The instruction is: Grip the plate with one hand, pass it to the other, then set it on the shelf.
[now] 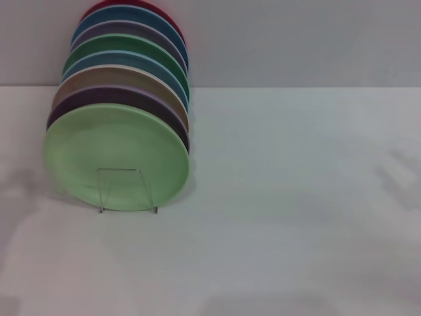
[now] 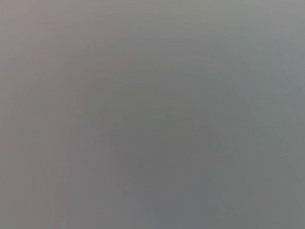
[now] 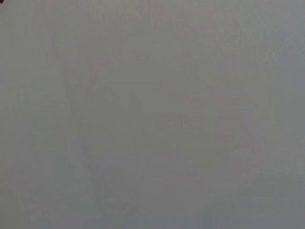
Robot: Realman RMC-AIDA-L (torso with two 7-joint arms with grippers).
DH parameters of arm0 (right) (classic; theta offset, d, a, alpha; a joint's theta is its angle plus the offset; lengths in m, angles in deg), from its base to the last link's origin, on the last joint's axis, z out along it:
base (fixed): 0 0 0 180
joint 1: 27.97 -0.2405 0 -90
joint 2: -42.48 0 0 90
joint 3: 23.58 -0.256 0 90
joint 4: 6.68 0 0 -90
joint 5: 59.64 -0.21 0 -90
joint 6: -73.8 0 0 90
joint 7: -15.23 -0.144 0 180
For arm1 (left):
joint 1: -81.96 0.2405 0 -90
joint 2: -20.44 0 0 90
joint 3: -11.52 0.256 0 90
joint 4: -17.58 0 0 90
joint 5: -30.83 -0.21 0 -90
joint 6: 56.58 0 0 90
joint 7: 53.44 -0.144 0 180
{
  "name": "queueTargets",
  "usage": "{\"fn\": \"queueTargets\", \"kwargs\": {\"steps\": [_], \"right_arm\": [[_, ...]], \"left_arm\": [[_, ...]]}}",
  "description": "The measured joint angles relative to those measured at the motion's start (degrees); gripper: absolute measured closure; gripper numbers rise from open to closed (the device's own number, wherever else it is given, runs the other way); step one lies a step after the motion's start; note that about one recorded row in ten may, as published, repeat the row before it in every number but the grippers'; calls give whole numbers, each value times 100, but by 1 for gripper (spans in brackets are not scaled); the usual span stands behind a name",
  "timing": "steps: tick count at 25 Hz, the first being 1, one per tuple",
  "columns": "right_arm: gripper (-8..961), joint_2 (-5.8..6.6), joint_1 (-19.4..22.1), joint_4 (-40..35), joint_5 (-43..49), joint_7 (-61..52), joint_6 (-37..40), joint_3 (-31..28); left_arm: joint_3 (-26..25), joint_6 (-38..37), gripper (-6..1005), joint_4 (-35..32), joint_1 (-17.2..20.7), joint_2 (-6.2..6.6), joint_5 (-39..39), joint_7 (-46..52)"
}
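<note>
The pale mint-green plate (image 1: pixel 115 155) stands on edge at the front of a row of plates on the left of the white table, leaning back against a dark purple plate (image 1: pixel 125 99). The clear acrylic shelf (image 1: pixel 126 191) shows as a transparent bent support in front of the mint plate's lower part. Neither gripper nor either arm is in the head view. Both wrist views show only a plain grey surface, with no fingers or objects.
Behind the mint plate stand several more plates on edge: beige (image 1: pixel 131 78), blue (image 1: pixel 141 62), emerald green (image 1: pixel 131 45), lilac-grey, blue and red (image 1: pixel 141 6). The white table (image 1: pixel 296 197) spreads to the right and front; a pale wall stands behind.
</note>
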Motion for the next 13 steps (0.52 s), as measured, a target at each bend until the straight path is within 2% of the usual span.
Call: {"fn": "queueTargets", "kwargs": {"steps": [1, 2, 6, 9, 11, 13], "right_arm": [[279, -10, -35, -242, -2, 420, 11, 1], [279, -10, -35, -242, -2, 420, 11, 1], [279, -37, -109, -722, -52, 1456, 58, -11], [279, -39, -149, -941, -208, 1887, 69, -6], [279, -41, -177, -1395, -696, 2607, 195, -1], [279, -41, -180, -1503, -811, 2737, 237, -1]], "left_arm": [[-677, 101, 794, 123, 162, -83, 10, 233], [-677, 101, 790, 123, 162, -83, 10, 233], [-1270, 502, 773, -147, 161, -61, 112, 1274], [-1467, 896, 761, -158, 149, -79, 234, 1446], [-1483, 1171, 753, -164, 143, -86, 295, 1530], [-1410, 1266, 753, -178, 157, -82, 285, 1702]]}}
